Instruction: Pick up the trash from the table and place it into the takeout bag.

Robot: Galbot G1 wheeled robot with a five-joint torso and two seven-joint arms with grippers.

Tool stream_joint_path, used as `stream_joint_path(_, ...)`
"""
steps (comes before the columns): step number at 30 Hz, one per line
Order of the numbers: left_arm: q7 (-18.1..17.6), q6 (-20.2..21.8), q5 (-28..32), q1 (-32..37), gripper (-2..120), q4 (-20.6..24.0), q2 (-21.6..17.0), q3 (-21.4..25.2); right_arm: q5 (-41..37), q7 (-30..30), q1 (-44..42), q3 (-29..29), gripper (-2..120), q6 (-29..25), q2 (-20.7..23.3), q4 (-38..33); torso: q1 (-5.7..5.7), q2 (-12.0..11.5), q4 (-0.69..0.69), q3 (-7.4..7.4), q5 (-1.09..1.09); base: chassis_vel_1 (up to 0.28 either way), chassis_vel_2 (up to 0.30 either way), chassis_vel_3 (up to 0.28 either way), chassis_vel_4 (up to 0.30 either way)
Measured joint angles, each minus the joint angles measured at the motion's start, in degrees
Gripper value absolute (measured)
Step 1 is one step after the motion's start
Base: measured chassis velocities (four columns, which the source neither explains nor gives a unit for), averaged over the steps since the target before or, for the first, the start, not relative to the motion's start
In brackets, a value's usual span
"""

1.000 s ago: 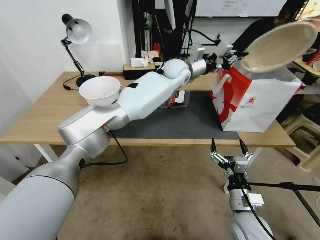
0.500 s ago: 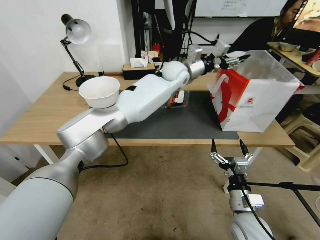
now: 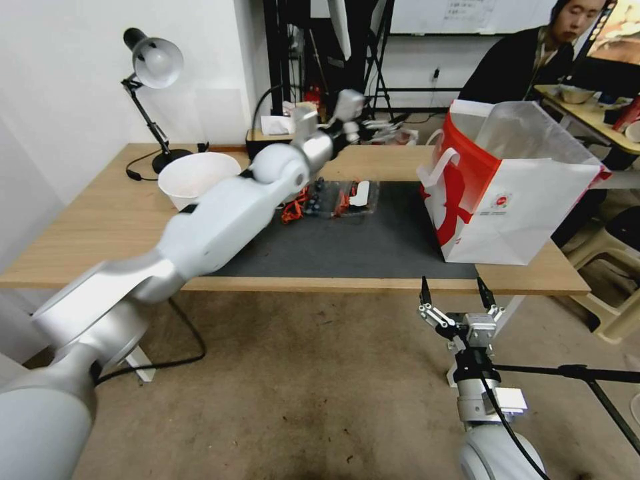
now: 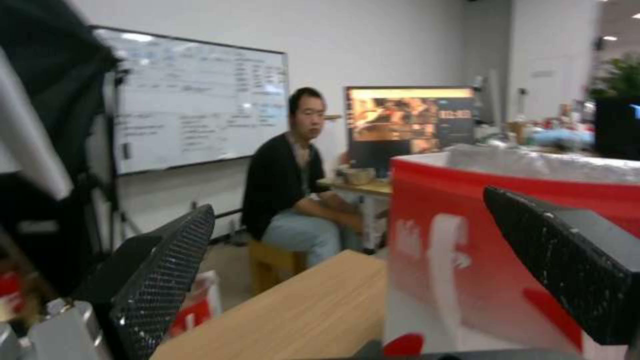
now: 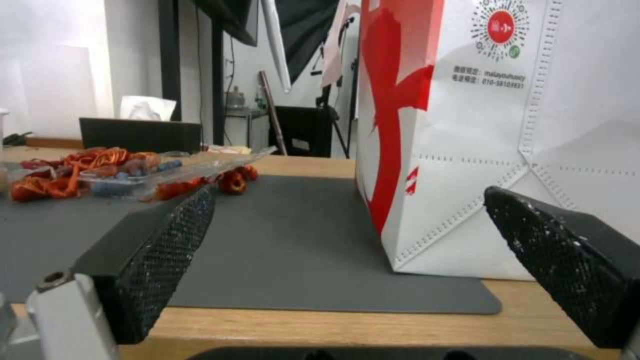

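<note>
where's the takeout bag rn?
The takeout bag stands upright at the right end of the table in the head view, on the dark mat's right edge, with the open right gripper parked below the table edge before it.

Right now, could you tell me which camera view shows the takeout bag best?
The head view: the whole takeout bag stands upright on the mat, open at the top. The right wrist view shows its lower front and printed code. The left wrist view shows a blurred red side.
</note>
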State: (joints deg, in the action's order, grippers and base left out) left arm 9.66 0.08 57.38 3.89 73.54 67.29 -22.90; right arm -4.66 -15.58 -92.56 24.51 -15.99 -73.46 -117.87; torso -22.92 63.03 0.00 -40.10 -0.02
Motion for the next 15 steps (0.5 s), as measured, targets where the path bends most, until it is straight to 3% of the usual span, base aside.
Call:
stream_joint_path(7,-7.8,3.0,0.0,9.8,100,10.3,-7.4,9.4,0.3,0.0,0.0,-0.3,100,0.2,0.0,0.0,0.00,0.0,0.00,0.00,-0.01,0.000,0.000,0.000,0.000)
stream_joint_path(15,-10.9,4.5,-0.2,17.6,100,16.4,-11.3,15.2,0.5,0.0,-0.1,-0.6,100,0.5,-0.2,-0.1,0.00,0.0,-0.01,0.01,0.02,0.000,0.000,0.000,0.000)
